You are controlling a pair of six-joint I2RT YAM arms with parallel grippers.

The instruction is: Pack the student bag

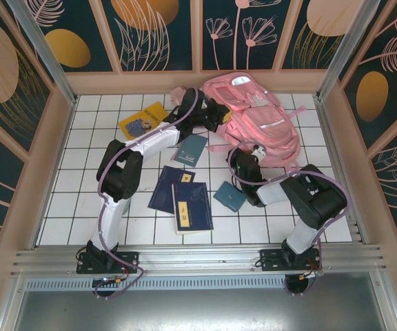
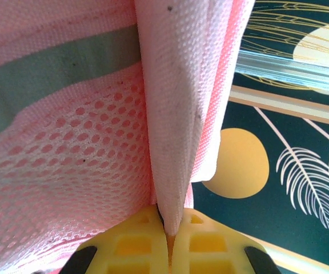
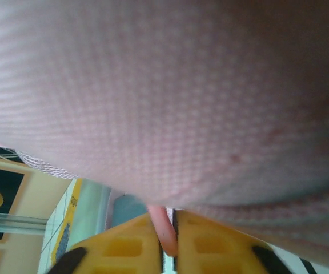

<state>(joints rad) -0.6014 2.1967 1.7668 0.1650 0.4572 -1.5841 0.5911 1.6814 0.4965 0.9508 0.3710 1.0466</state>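
Left claw [image 2: 168, 231] and right claw [image 3: 166, 231] pinch the pink student bag [image 1: 257, 117] (mesh-lined, glossy).

Place: a robot test cell in a lab, not a home or a shop.
Frame: aluminium posts [image 1: 41, 48] and a slotted rail [image 1: 198, 256] box in the work area.
Walls: printed panels [image 1: 157, 34] of leaves and discs, like a stage backdrop.
Bench: white gridded bench [image 1: 74, 200], walled on three sides.
Machines: left arm [image 1: 119, 176] and right arm [image 1: 316, 200], bolted at the near edge, cables showing.
Props: a student bag [image 1: 260, 114] and books [image 1: 191, 207] lying loose.
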